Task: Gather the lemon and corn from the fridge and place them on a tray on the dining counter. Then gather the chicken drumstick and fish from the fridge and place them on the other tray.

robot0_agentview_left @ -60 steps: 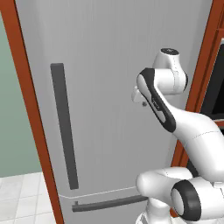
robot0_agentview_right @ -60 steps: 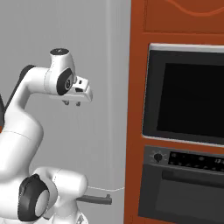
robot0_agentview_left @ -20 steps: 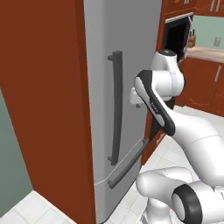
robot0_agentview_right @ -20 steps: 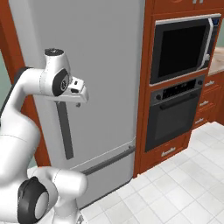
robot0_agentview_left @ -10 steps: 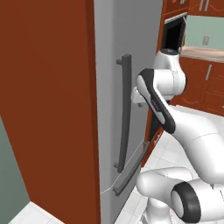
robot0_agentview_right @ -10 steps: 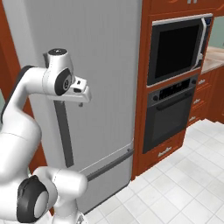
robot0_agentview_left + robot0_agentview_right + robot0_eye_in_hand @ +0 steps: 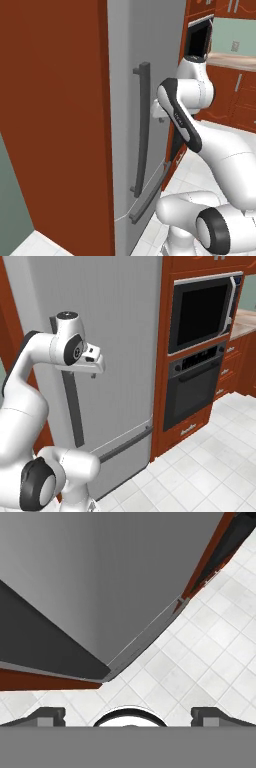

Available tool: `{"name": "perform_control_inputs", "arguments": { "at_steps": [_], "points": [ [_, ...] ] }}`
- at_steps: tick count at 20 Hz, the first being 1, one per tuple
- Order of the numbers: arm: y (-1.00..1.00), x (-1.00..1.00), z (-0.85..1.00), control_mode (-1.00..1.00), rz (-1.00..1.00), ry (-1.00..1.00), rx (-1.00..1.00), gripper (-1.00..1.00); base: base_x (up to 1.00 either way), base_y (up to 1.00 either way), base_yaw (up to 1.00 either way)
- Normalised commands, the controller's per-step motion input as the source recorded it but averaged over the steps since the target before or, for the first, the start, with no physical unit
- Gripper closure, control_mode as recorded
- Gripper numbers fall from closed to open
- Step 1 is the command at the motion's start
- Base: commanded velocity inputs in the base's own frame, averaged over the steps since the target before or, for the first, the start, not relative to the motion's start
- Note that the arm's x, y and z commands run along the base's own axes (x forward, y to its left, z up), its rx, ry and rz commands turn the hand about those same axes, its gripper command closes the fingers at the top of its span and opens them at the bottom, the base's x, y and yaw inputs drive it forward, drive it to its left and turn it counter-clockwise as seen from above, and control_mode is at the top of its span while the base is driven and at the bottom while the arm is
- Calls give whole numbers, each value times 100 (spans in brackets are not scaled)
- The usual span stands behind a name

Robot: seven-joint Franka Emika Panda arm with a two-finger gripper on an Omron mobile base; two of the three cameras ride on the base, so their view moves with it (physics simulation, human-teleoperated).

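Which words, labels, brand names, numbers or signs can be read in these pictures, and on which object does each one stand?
No text can be read.
Arm link: a small dark mark, too small to read.
Lower oven: a control strip with pale marks, too blurred to read.
Fridge door: plain grey, with no label or brand.
Microwave: no lettering visible.

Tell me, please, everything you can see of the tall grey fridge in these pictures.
The tall grey fridge has a smooth, matte, metal-looking front and stands shut, upright, set into red-brown wooden cabinetry, with a built-in oven column to its right in the right base view. A long dark vertical bar handle runs down the upper door; a shorter dark horizontal handle fronts the lower drawer, under a thin seam. Nothing touches it; the open end effector hangs just before the door.
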Motion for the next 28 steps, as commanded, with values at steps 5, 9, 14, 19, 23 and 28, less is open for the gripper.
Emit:
{"name": "perform_control_inputs", "arguments": {
  "at_steps": [5,9,14,19,23,28],
  "points": [
    [0,0,0,100,0,0,0,-100,0,3,0],
    [3,-9,-1,-100,0,-10,0,-100,0,0,0],
    [7,-23,-17,-100,8,-48,-1,-100,0,0,0],
    [-3,-22,-18,-100,25,-41,0,-100,0,0,0],
    [11,6,-20,-100,37,-25,0,-100,0,0,0],
    [38,4,-20,-100,44,-11,0,-100,0,0,0]
  ]
}}
